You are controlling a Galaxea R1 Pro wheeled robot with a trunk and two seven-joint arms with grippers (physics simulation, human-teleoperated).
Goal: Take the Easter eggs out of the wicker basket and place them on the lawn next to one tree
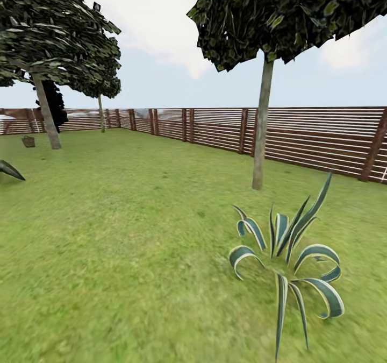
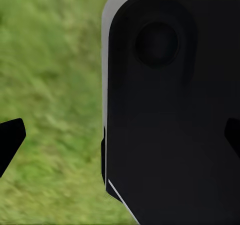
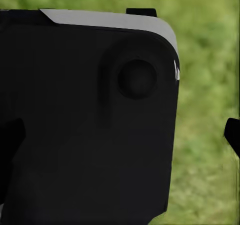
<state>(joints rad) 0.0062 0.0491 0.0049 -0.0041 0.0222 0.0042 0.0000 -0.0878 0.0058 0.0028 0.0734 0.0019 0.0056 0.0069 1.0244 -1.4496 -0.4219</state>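
Claw tips, left point(image 2: 120, 135) and right point(image 3: 120, 135), stand spread and empty over grass.
Wicker basket point(image 1: 28, 141) sits far off, upper left of frame, beside tree point(image 1: 47, 113); eggs unseen; likely light, smooth, round: grip across the middle.

Left wrist view: matte black body panel point(image 2: 170, 120), rounded corner, pale grey rim, round recessed dimple. Right wrist view showed matching black panel point(image 3: 85, 125), grey top edge, round dimple.
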